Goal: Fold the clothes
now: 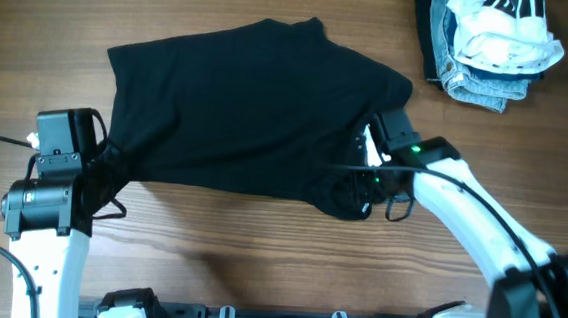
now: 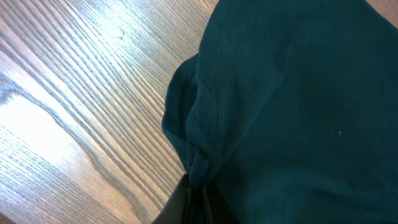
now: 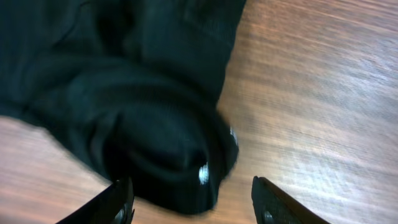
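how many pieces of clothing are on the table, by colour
black: 2, the shirt spread across the middle and one under the jeans
blue denim: 1, the jeans at the far right corner
white with black marks: 1, the garment bundled on the jeans
total: 4

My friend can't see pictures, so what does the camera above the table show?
A black shirt lies spread on a wooden table, the left gripper at its near left corner and the right gripper at its bunched near right corner. A pile of jeans and white clothes sits at the far right.
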Controlling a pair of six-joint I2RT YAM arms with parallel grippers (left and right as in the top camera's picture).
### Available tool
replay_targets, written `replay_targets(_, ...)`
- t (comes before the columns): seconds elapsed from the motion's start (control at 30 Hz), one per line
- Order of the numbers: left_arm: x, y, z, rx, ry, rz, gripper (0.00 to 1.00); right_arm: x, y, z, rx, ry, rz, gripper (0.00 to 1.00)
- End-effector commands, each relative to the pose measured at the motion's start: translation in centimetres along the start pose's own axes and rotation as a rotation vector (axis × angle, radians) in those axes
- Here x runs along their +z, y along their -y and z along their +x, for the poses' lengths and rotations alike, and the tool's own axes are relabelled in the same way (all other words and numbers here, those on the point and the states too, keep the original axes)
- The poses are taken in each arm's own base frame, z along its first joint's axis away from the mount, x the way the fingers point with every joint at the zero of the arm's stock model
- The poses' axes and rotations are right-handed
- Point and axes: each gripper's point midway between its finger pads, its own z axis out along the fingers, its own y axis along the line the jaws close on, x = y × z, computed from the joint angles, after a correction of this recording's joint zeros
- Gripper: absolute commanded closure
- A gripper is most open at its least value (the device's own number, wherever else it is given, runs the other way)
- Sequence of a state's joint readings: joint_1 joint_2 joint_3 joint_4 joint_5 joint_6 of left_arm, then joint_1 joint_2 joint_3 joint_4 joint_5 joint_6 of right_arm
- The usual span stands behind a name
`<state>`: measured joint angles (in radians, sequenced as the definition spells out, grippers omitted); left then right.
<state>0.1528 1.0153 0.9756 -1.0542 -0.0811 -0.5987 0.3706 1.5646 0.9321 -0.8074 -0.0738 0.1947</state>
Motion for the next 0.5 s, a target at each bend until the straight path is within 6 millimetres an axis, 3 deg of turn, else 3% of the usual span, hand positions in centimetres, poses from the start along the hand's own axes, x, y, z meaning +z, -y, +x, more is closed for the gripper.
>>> replay_targets(0.0,-0.4,0.0,-0.8,0.012,0.027,-0.005,0.96,2.3,0.5,-0.9,0.046,-0.022,0.027,0.40)
replay_targets(0.2,-0.4,0.0,-0.8,0.012,0.028,-0.005,0.96,4.3,0.6,-1.0,0.075,-0.041,0.032,0.48)
replay_targets(0.23,-0.4,0.0,-0.8,0.012,0.027,-0.005,0.96,4.6,0.7,-0.9,0.076,-0.047,0.033,0.57)
replay_targets(0.33,-0.4,-0.1,-0.8,0.012,0.029,-0.008,0.96,4.7,0.7,-0.8,0.083,-0.053,0.035,0.96)
replay_targets(0.47,-0.4,-0.4,-1.0,0.012,0.041,-0.025,0.96,3.8,1.0,-0.8,0.137,-0.042,0.039,0.96)
